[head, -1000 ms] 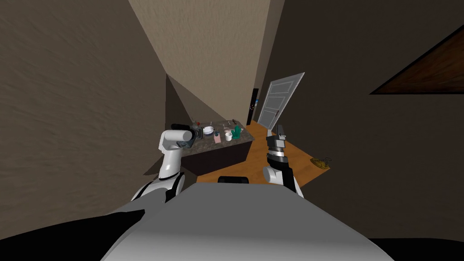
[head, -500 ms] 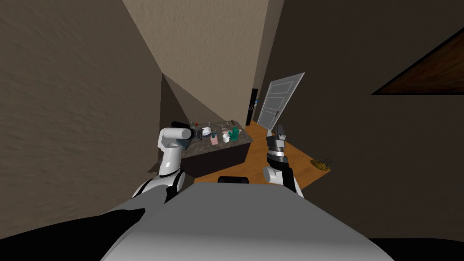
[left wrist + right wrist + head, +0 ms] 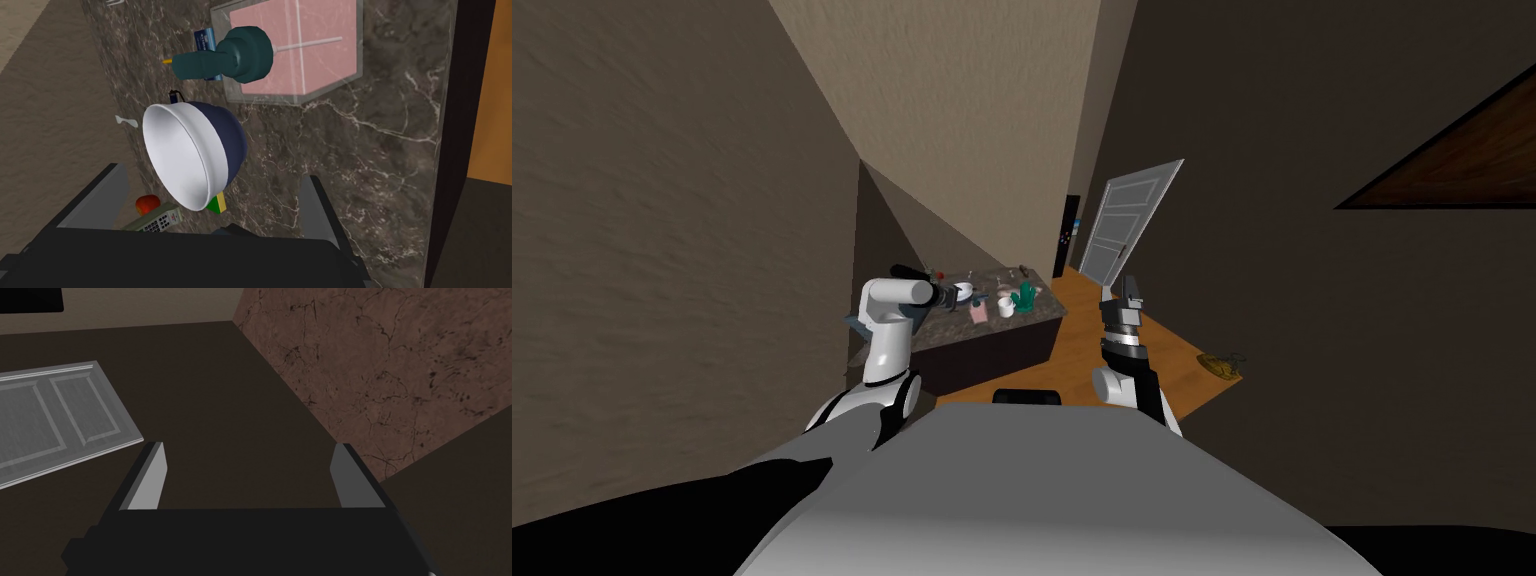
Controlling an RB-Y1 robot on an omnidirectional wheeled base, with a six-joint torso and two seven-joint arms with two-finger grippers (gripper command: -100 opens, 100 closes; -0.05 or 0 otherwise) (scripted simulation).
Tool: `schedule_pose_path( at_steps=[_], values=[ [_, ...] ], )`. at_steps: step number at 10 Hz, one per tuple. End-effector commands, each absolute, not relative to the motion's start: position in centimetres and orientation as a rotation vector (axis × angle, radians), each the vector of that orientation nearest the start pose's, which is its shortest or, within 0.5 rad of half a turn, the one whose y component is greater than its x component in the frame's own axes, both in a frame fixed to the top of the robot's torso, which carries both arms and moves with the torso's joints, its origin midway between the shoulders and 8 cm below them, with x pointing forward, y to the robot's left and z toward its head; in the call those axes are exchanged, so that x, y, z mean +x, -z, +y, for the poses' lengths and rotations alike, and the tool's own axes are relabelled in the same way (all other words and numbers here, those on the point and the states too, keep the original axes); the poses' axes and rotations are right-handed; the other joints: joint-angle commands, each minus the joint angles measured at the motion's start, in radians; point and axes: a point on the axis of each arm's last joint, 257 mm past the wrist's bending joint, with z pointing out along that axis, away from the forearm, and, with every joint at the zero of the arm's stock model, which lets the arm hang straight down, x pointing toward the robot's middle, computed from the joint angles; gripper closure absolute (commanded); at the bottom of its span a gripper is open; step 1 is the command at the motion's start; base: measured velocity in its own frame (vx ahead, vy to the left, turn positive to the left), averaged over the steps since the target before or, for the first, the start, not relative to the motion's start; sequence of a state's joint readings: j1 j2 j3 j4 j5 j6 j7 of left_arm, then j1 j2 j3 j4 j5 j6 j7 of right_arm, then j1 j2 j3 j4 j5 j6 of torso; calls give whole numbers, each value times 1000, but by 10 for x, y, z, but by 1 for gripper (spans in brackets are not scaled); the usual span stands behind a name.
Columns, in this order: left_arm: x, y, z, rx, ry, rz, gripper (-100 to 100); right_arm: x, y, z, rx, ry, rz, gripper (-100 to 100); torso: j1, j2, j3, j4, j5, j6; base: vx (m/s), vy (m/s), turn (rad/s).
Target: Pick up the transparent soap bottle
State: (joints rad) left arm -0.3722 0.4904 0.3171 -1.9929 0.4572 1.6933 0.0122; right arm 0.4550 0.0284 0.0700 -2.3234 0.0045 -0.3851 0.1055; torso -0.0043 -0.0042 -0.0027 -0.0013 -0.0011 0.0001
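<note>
Dark marbled counter (image 3: 1040,306) beside beige wall (image 3: 962,120), orange floor (image 3: 1174,352), grey panelled door (image 3: 1122,225).

My head camera looks steeply down and forward from well back at the dark marble counter (image 3: 1012,325), my left wrist camera sits close above that same counter, facing down on its soap bottle (image 3: 300,55), and my right wrist camera faces the white door (image 3: 45,423) that the head view shares

Soap bottle (image 3: 295,55): pink clear body cut off by picture edge.
Blue card (image 3: 204,39): mostly hidden behind bottle's teal pump.
Green-yellow item (image 3: 218,204): largely hidden under bowl (image 3: 192,152), kind unclear.
Remote (image 3: 155,224) beside red round item (image 3: 148,204): partly hidden behind left tool (image 3: 215,174) body.
Head view: things on table (image 3: 992,322) too small to tell.
</note>
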Motion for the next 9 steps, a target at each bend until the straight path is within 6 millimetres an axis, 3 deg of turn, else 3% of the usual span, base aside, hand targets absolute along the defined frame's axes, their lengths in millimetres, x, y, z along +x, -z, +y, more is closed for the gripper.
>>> schedule_pose_path(
  at_steps=[1, 9],
  values=[
    [482, 143, 366, -1781, 615, 1804, -100, 360, -37, -254, 666, -1282, 643, 0, 0, 0, 0, 0, 0, 0, 74, -64, -10],
    [451, 156, 370, -1863, 467, 1913, -100, 360, -37, -254, 666, -1282, 644, 0, 1, -2, -1, 0, 0, 0, 68, -51, -9]
  ],
)
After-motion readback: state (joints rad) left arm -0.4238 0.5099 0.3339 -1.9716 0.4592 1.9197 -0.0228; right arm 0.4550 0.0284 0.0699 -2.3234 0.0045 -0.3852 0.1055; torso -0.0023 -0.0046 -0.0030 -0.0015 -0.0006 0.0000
